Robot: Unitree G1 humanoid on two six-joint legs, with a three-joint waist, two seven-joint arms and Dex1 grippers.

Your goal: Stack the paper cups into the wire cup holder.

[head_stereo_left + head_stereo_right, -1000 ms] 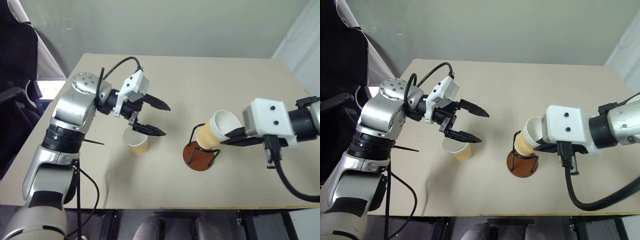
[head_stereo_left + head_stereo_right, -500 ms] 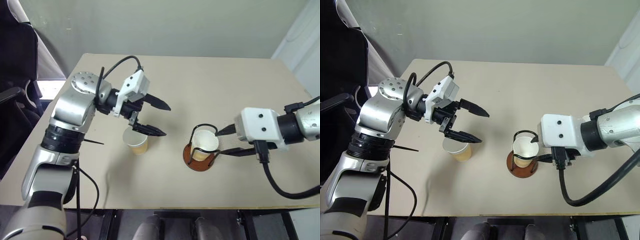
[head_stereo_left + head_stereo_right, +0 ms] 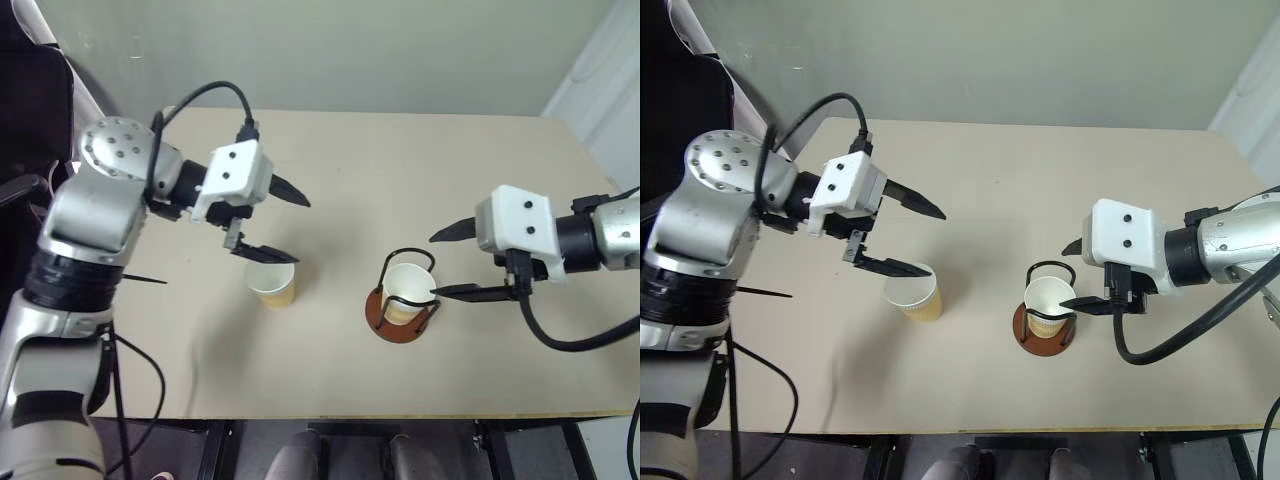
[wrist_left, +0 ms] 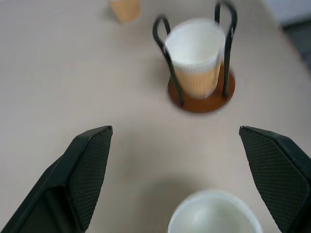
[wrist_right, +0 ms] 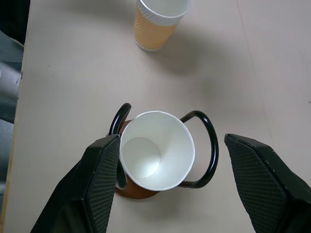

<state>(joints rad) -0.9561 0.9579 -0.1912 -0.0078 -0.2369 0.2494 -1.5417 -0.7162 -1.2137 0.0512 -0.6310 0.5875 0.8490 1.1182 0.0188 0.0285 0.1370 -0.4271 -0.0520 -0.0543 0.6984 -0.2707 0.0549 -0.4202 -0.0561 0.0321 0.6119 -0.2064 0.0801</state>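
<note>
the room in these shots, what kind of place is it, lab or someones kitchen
Probably a lab or test room, not a kitchen. A bare tan table stands against a plain pale wall, set only with the wire cup holder and paper cups, and a dark chair sits beside it.

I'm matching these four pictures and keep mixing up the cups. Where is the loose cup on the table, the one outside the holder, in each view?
Left eye: loose cup left of centre, under the left gripper.
Right eye: loose cup left of centre.
Left wrist: loose cup at the bottom edge, between the fingers.
Right wrist: loose cup at the top edge.
Shared landmark: the holder with a cup inside.
</note>
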